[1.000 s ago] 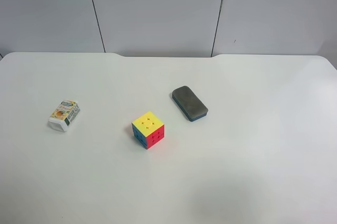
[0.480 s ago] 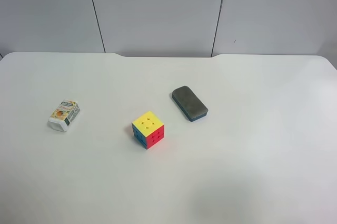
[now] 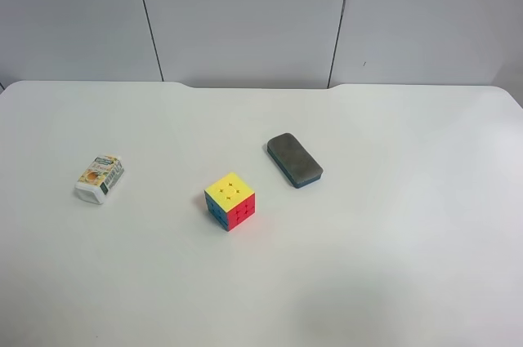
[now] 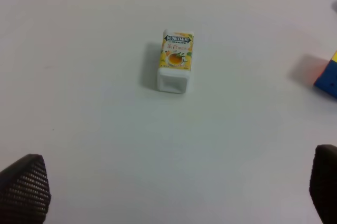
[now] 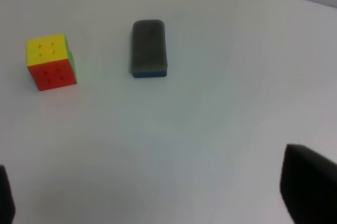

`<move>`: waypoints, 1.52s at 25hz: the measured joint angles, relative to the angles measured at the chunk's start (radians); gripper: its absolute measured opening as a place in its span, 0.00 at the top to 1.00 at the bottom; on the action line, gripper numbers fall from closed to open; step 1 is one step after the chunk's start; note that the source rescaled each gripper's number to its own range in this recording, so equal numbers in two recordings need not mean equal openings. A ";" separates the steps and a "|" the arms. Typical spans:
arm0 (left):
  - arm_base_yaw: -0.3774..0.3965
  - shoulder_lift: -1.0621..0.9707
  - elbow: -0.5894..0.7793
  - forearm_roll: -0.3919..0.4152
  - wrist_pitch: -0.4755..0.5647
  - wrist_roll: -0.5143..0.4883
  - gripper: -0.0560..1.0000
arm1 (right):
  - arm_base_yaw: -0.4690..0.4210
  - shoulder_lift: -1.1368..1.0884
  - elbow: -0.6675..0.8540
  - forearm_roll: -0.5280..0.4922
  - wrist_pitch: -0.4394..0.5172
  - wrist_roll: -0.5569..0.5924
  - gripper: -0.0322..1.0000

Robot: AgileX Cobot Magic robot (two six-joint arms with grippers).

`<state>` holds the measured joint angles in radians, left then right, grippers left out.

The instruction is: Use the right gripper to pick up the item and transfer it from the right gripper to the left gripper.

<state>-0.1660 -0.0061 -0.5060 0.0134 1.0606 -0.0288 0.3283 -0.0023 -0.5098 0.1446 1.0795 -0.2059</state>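
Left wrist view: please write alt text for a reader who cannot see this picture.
A small white carton with orange fruit print lies alone on a white table. The open left gripper's two dark fingertips show at the lower corners, and a corner of a multicoloured cube shows at one edge.

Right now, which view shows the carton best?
The left wrist view: the carton lies near the middle of the frame, its orange print and lettering readable, with bare table around it. The exterior high view shows it small, at the view's left, apart from the cube. The right wrist view does not show it.
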 joint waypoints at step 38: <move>0.235 0.000 0.000 0.000 0.000 0.007 0.00 | -0.209 0.000 0.000 0.019 0.000 0.000 0.00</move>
<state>0.0685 -0.0061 -0.5060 0.0134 1.0606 -0.0214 0.1195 -0.0023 -0.5098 0.1633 1.0795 -0.2059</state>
